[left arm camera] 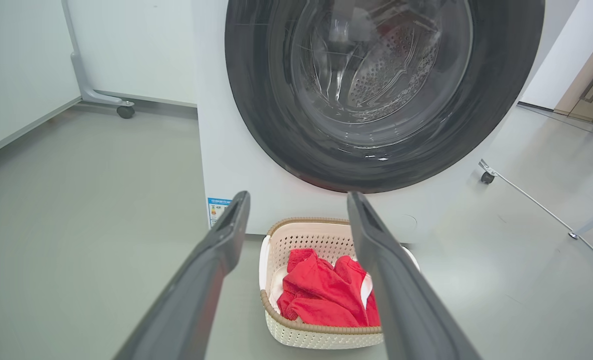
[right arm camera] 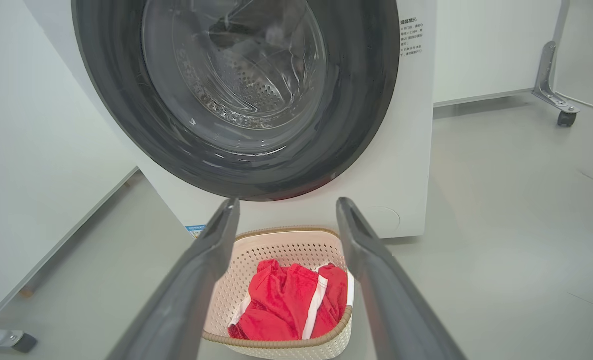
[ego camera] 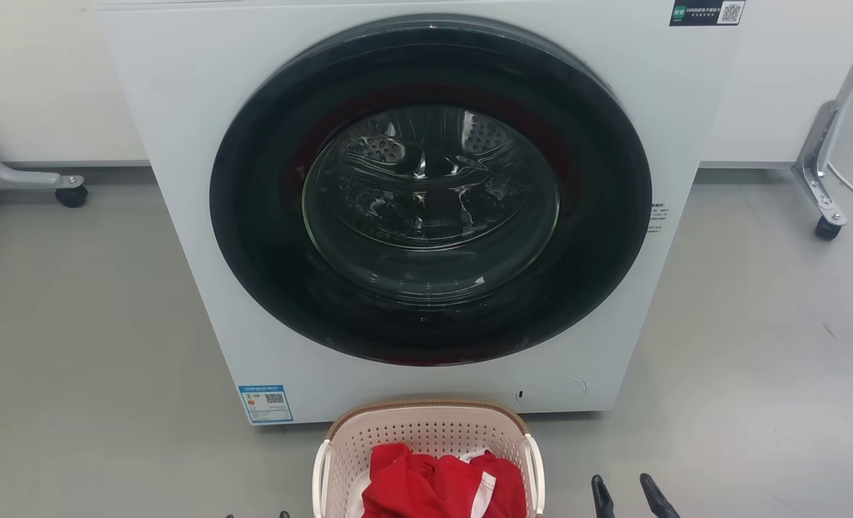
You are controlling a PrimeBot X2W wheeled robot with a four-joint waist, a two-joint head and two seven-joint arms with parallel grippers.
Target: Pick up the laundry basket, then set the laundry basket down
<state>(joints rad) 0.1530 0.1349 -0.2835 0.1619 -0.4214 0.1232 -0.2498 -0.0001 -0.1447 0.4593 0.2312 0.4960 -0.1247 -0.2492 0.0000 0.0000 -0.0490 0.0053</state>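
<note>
You'll see the laundry basket [ego camera: 426, 432] on the floor [ego camera: 74, 324], just before the washing machine [ego camera: 182, 108], red clothing [ego camera: 434, 489] inside. Your left gripper [left arm camera: 299, 200] and right gripper [right arm camera: 287, 205] both gape wide, holding nothing.

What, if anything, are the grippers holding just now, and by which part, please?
Nothing is held. The left gripper and right gripper are both open and clear of the laundry basket on the floor.

The laundry basket [ego camera: 426, 432] sits on the floor [ego camera: 74, 324] before the washing machine [ego camera: 426, 194].
</note>
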